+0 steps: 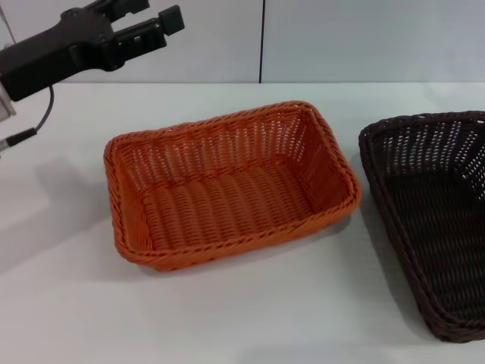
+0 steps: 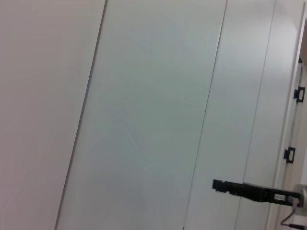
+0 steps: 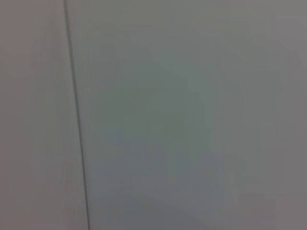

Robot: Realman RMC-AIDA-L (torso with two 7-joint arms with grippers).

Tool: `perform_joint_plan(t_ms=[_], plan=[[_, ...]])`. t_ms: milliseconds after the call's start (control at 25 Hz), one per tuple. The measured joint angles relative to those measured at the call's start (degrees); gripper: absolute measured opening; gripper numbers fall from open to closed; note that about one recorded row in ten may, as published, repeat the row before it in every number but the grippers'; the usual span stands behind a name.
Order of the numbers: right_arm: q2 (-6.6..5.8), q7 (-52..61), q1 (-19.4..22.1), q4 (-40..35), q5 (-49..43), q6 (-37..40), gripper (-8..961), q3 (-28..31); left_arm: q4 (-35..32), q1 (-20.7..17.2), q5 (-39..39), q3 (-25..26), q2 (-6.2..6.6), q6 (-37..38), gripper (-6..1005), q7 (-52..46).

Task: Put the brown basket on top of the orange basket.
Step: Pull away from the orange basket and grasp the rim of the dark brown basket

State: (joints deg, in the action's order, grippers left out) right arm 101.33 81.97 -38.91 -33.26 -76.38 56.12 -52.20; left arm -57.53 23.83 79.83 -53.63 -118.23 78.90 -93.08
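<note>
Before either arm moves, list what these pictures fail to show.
- Brown basket: head view's right edge cuts off its right side.
- Right gripper: in no view but the left wrist view; the right wrist view shows only blank wall.
- Left gripper: raised at the head view's top left, fingertips cut by the top edge.
- Orange basket: absent from both wrist views.

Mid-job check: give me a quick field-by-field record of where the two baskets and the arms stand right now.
orange basket: upright on the white table, centre of head view, nothing in it
brown basket: on the table to the orange basket's right, apart from it, partly cut off by the frame edge
stacking: not yet done
left gripper: raised at far left, above the table, holding nothing, fingers open
right gripper: raised, in view only from the left wrist
</note>
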Motion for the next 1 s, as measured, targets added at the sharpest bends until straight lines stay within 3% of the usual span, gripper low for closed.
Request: perform_joint_plan(t_ms=[120,440,600,720,1000], plan=[[-3.41,7.1,-3.8,-0.2,-14.4,0.1,501,0.7,1.7,-0.3,-1.0,-0.1,0.06,0.4,847,0.3],[-5.23,13.2,-12.6,-3.2,-45.0,9.7,500,4.6,3.4,-0.8,-2.0,-0.1,0.04,0.9,847,1.0],[-5.14,13.2,-16.1,-2.9,-56.1,13.7,500,4.4,4.7,-0.8,-3.0,-0.1,0.02,1.4,847,1.0],[-3.89,11.8,-16.8,-3.9,-61.6,15.9,501,2.7,5.5,-0.7,-3.2,-0.1,0.01,1.4,847,1.0],[-3.59,9.8,-16.5,-3.6,-62.9,17.0,501,-0.3,6.2,-0.5,-3.5,-0.1,-0.07,1.4,847,0.5]])
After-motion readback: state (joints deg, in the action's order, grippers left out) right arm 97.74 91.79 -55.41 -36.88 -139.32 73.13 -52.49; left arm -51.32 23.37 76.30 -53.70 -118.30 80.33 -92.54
